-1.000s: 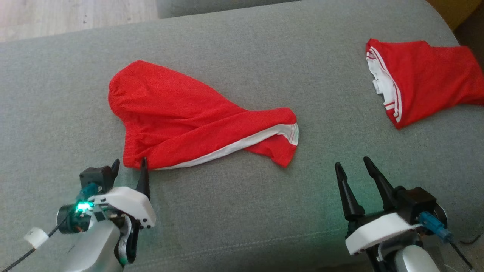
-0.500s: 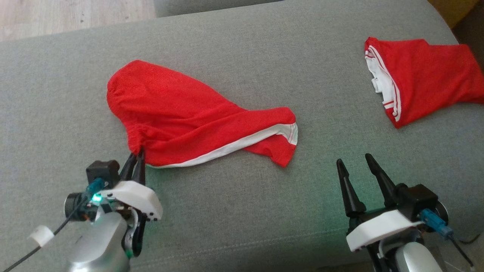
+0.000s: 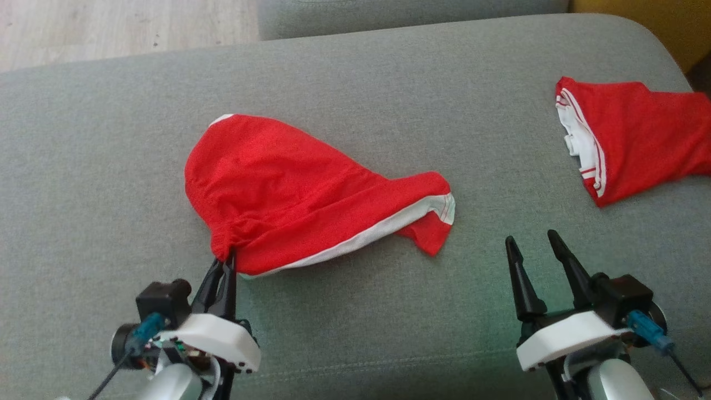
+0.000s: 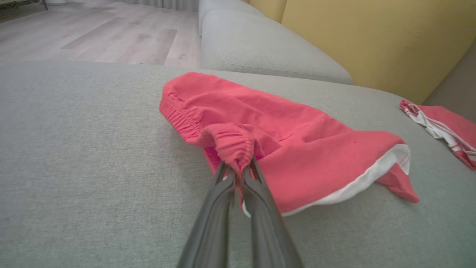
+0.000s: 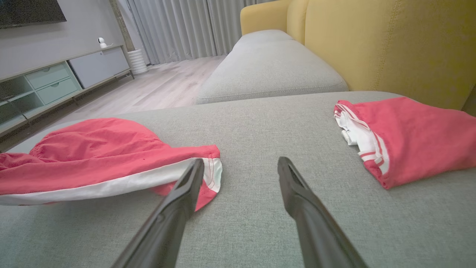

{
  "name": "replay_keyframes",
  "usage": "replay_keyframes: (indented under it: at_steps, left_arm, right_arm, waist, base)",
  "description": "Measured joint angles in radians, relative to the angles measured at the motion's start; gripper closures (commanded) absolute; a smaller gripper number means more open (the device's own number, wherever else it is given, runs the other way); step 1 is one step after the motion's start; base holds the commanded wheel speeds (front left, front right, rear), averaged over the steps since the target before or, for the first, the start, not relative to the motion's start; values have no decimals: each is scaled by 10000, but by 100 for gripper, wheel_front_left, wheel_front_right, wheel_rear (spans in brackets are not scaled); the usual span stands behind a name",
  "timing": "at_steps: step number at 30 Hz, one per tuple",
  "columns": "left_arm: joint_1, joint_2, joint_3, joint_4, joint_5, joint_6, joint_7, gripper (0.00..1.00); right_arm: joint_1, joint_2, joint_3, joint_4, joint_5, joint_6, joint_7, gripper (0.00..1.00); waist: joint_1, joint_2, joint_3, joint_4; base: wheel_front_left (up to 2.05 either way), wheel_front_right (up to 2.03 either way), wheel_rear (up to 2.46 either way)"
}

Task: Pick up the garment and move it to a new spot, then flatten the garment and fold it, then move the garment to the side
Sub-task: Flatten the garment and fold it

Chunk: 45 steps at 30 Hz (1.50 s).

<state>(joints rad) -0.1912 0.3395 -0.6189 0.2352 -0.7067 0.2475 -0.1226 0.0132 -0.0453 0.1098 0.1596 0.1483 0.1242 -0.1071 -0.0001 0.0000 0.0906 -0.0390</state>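
The red garment (image 3: 300,183) lay crumpled on the grey sofa (image 3: 389,78), left of centre. Its white-trimmed hem (image 3: 444,203) pointed right and its elastic waistband (image 4: 230,143) ran along the near left. The left gripper (image 3: 225,260) was clenched on a bunched fold of that waistband at the garment's near-left corner, its two dark fingers pressed together with red cloth pinched between the tips. In the left wrist view the gathered band puckered up over the fingertips, while the rest of the cloth rested on the seat.

The right gripper (image 3: 531,240) was at the near right of the seat, fingers spread apart and grasping nothing, with bare grey fabric between them. It stood right of the hem, near it but apart. Whether its tips touched the seat could not be told.

A second red piece (image 3: 639,139) with white stripes lay at the far right, well apart from the garment and just beside the yellow backrest (image 5: 390,44). Pale wooden floor (image 3: 111,25) showed beyond the sofa's far left edge.
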Motion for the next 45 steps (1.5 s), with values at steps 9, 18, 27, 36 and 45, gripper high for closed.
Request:
replay_keyframes:
  at_steps: [9,18,27,36,45]
  left_arm:
    - [-835,-107,295,686,-460,148,640,100]
    - [-2903,-805,646,3735,-771,-552,416,100]
    - [-3605,-1154,635,5258,-780,-1198,-48,0]
    - [-3431,-1386,288,5218,-581,-1597,-757,0]
    - [-2443,-1352,-52,4652,-408,-1536,-872,0]
  right_arm:
    - [-25,0,259,29,0,0,0,0]
    - [-148,0,213,-33,-90,0,12,0]
    - [-250,0,144,-19,-88,0,4,0]
    - [-204,0,142,100,-71,0,-2,0]
    - [82,0,127,157,-69,0,0,0]
  waist:
    - [1,0,193,-328]
    - [3,0,718,-1065]
    - [2,0,701,-1067]
    - [1,0,228,-514]
    - [0,0,-314,31]
  base:
    - [0,0,0]
    - [0,0,0]
    - [0,0,0]
    - [0,0,0]
    - [0,0,0]
